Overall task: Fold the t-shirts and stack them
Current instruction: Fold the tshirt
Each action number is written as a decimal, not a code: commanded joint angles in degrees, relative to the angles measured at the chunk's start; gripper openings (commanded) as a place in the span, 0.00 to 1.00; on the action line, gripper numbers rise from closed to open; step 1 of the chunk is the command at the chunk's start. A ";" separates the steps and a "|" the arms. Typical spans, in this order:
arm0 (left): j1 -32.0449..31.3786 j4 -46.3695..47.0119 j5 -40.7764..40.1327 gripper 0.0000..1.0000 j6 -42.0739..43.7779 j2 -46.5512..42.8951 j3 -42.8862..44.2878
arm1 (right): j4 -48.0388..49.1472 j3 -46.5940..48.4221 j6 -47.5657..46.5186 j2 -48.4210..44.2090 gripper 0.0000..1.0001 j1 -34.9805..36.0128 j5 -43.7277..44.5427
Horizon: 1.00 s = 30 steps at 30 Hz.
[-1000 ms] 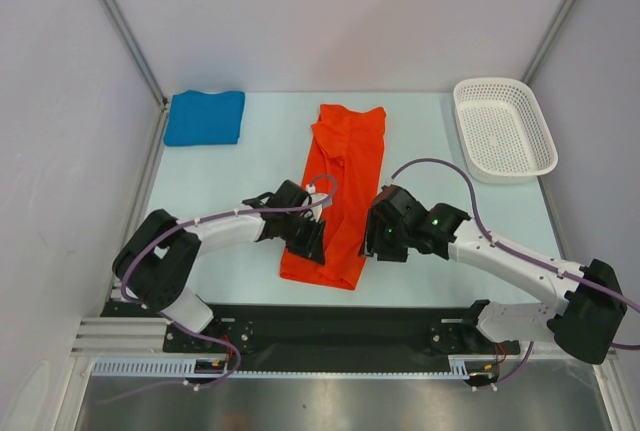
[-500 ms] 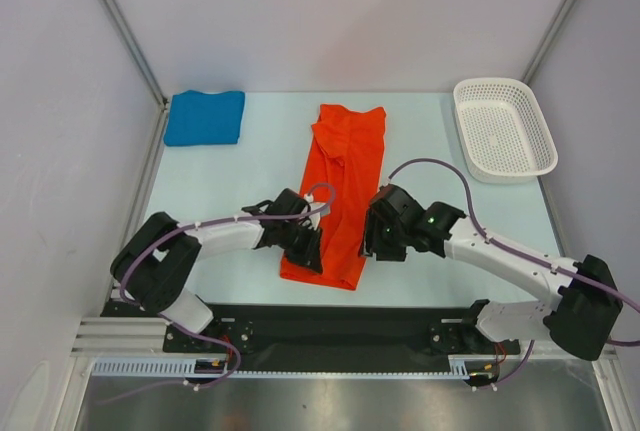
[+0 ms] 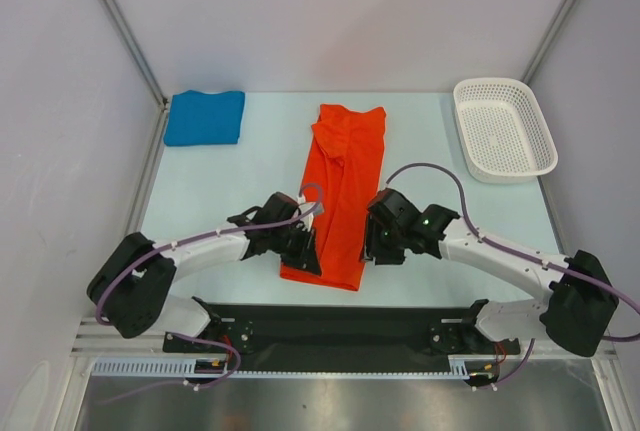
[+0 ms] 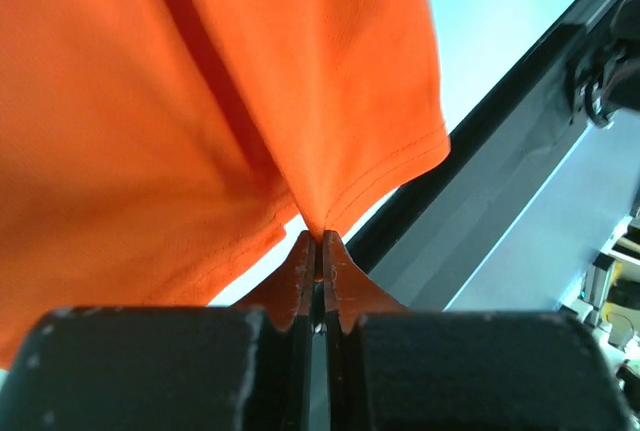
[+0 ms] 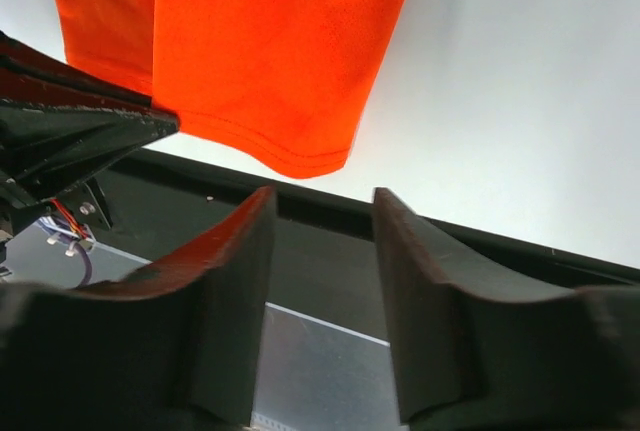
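Orange-red t-shirt (image 3: 345, 191) lying as a long strip mid-tabletop (image 3: 230, 181), hem at 6 o'clock near the black front edge, left tool (image 4: 318, 261) clamped on the hem's middle, right tool (image 5: 320, 213) jaws apart beside the right corner (off the cloth), open tabletop both sides, white walls, two t-shirts, blue t-shirt (image 3: 205, 117) folded at 10 o'clock, one white basket (image 3: 505, 131) at 2 o'clock

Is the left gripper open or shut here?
Shut on the orange t-shirt: the left wrist view shows the left gripper closed tight, pinching the shirt's hem.
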 commanded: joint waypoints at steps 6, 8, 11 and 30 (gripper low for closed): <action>-1.72 3.28 -0.57 0.05 -3.10 0.58 -3.18 | 6.23 1.64 -1.91 4.52 0.41 1.74 -3.06; -1.72 2.31 -1.71 0.04 -2.65 0.94 -2.74 | 8.34 2.52 -2.44 6.98 0.38 2.10 -4.11; -1.72 2.48 -2.51 0.05 -2.57 1.73 -2.47 | 12.20 2.88 -2.88 11.54 0.29 2.98 -6.92; -1.80 1.52 -3.83 0.05 -4.76 4.98 -1.94 | 15.46 -4.32 -3.76 18.33 0.04 5.26 -10.28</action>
